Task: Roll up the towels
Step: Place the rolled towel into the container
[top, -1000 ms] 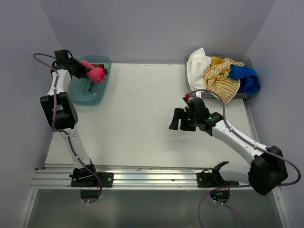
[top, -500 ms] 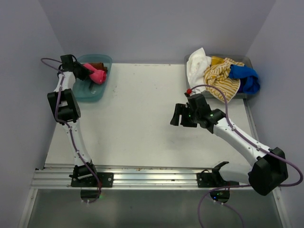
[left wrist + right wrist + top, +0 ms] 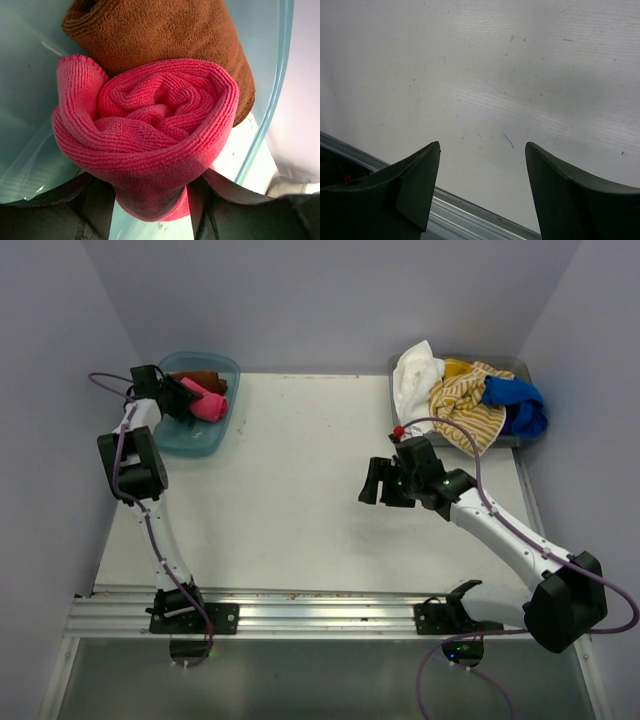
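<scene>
Left end effector (image 3: 150, 206) releasing pink towel (image 3: 150, 125) inside tray rim (image 3: 286, 65), right end effector (image 3: 482, 146) wide

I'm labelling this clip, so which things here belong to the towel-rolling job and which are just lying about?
Job: pink towel, brown towel, white towel, striped towel, blue towel, left gripper releasing the pink one.
Just there: teal tray, grey bin.
</scene>
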### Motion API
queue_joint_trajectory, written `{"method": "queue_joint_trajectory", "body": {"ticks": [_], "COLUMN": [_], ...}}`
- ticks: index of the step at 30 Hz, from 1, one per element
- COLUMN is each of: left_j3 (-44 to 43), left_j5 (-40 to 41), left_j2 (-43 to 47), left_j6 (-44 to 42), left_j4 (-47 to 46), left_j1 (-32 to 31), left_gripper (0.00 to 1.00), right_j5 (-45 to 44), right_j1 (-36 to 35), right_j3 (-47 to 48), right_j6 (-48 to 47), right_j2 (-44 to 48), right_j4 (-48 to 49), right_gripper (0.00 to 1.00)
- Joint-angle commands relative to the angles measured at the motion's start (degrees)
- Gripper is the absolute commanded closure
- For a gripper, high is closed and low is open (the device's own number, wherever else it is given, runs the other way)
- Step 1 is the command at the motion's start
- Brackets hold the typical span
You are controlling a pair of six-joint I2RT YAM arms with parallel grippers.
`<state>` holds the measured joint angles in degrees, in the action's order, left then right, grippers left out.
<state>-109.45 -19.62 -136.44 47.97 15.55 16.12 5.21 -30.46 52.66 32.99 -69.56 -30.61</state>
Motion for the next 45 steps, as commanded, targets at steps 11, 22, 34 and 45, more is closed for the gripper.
{"method": "queue_joint_trajectory", "body": {"ticks": [11, 22, 34, 45], "left_j3": [9.6, 14.0, 14.2, 13.8], "left_j5": [2.1, 1.5, -0.5, -10.4], "left_j2": [8.8, 16.3, 18.8, 11.6], "left_j6": [2.2, 2.7, 2.5, 5.8], "left_j4": [-0.6, -2.7, -5.8, -22.5], "left_j1": [1.0, 2.0, 2.2, 1.1], "left_gripper": [0.3, 0.18, 0.34, 0.48], "right_j5": [-1.0, -1.2, -1.3, -1.4], "right_j1": [-0.3, -0.8, -1.4, -2.0], "right_j3": [1.3, 1.5, 1.2, 1.7], "right_j6": [0.8, 1.2, 1.9, 2.1], "right_j2": [3.9, 5.0, 5.0, 3.5], "right_j4": [-1.1, -1.4, -0.8, -0.3], "right_gripper": [0.27, 0.27, 0.27, 0.27]}}
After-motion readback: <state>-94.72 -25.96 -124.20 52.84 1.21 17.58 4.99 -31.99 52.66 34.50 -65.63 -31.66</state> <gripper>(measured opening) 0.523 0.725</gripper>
